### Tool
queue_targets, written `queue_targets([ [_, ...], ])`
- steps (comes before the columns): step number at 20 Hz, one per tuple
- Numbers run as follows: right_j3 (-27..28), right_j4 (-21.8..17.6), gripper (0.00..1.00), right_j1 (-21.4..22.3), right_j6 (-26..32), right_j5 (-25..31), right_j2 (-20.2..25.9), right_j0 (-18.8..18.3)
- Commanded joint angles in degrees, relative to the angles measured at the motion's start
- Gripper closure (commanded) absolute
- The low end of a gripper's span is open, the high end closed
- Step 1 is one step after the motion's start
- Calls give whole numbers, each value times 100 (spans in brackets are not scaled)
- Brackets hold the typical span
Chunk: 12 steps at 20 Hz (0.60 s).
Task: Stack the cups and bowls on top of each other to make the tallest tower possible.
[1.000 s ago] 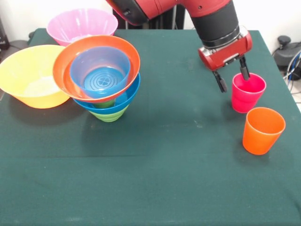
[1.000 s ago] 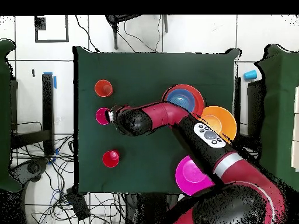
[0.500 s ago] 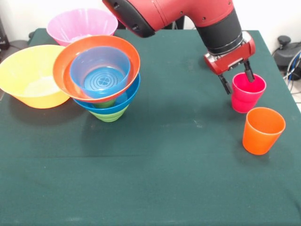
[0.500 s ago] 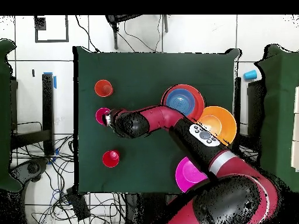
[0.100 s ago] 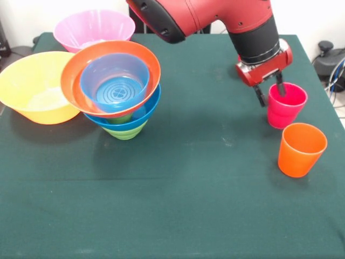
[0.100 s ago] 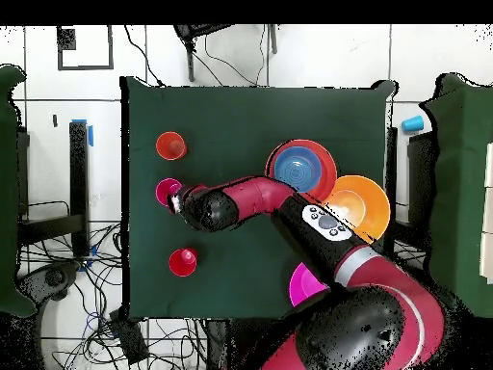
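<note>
In the front view, the gripper is seen spread apart astride the near rim of the magenta-pink cup, one finger inside; the orange cup stands just below. In the overhead view, the tower lies well right of the gripper.

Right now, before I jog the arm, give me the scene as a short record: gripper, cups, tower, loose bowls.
gripper: open, one of its fingers inside the pink cup, the other outside its rim
pink cup: upright on the table
orange cup: upright, just in front of the pink cup in the front view
red cup: standing alone, seen only in the overhead view
tower: green bowl at the base, then wide blue, orange-red, small blue on top
loose bowls: yellow bowl and big pink bowl beside the tower
</note>
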<state>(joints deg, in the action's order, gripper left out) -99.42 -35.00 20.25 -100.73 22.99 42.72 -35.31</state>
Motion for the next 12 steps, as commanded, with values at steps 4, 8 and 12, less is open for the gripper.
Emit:
queue_targets([
  [4,491,-515,100,253,309,455,-733,325],
  [8,451,-557,100,270,338,346,-808,348],
  [12,435,-538,100,284,337,288,-856,378],
])
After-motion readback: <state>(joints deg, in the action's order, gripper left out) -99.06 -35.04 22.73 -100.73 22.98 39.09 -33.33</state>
